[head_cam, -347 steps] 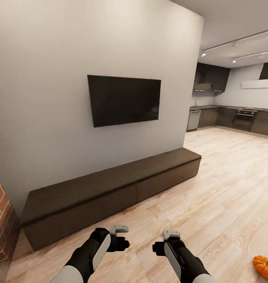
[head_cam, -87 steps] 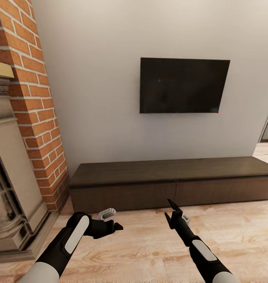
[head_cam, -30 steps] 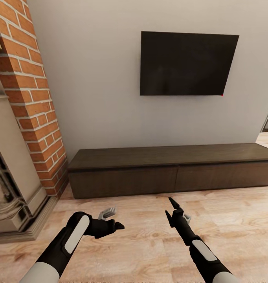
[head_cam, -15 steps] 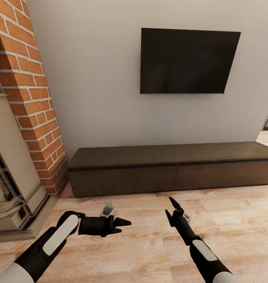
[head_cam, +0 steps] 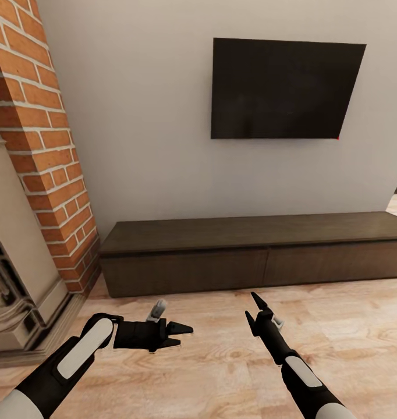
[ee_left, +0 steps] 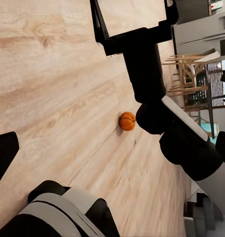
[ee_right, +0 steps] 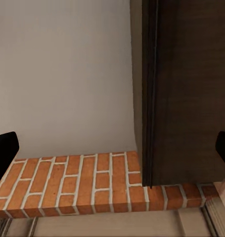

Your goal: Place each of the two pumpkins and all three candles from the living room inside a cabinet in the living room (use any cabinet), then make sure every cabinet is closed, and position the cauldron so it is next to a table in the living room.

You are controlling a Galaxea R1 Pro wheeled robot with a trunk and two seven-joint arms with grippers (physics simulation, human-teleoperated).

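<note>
The long dark-brown cabinet (head_cam: 245, 250) stands against the white wall ahead, its drawer fronts flush and shut; its end shows in the right wrist view (ee_right: 186, 89). My left gripper (head_cam: 181, 336) hovers open and empty over the floor, well short of the cabinet. My right gripper (head_cam: 254, 311) is held open and empty beside it. One orange pumpkin (ee_left: 126, 121) lies on the wood floor, seen past my right arm (ee_left: 157, 98) in the left wrist view. Candles and the table are out of view.
A red brick chimney (head_cam: 47, 145) with a stone fireplace surround (head_cam: 12, 279) stands at the left, touching the cabinet's end. A black TV (head_cam: 286, 87) hangs above the cabinet. Wooden chairs (ee_left: 186, 74) stand far off beyond the pumpkin.
My left arm has barely moved. The right arm has held still. The view has shifted slightly.
</note>
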